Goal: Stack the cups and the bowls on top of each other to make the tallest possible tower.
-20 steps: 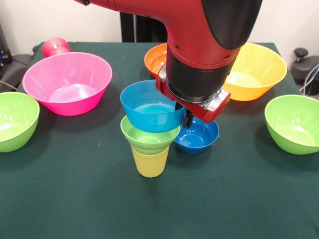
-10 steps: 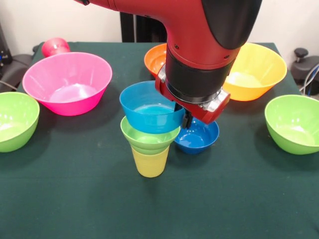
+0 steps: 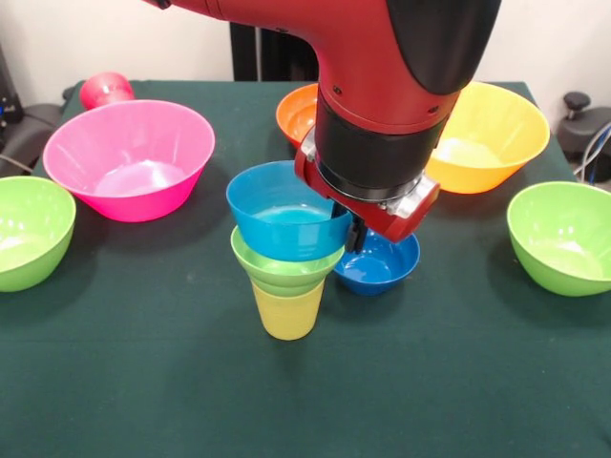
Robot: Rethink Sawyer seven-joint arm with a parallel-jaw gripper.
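The arm (image 3: 382, 86) enters from above and fills the upper centre of the front view. On the table (image 3: 143, 382), the largest vessels are the pink bowl (image 3: 129, 157) at left and the yellow-orange bowl (image 3: 487, 134) at right. Two lime green bowls (image 3: 29, 229) (image 3: 563, 237) stand at the side edges. An orange-red bowl (image 3: 298, 113) sits behind the arm. A dark blue bowl (image 3: 380, 262) rests just beside the tower (image 3: 286, 258). The tower comprises a light blue bowl (image 3: 282, 212) over a small green bowl (image 3: 284, 267) over the yellow cup (image 3: 286, 310). The red cup (image 3: 105, 89) lies at the far left corner.

The gripper (image 3: 353, 234) sits at the light blue bowl's right rim, fingers appearing closed on that wall. The bowl's opening faces up, tilted slightly. Judged next step: release requires the bowl to be centred on the stack axis, directly left of the gripper
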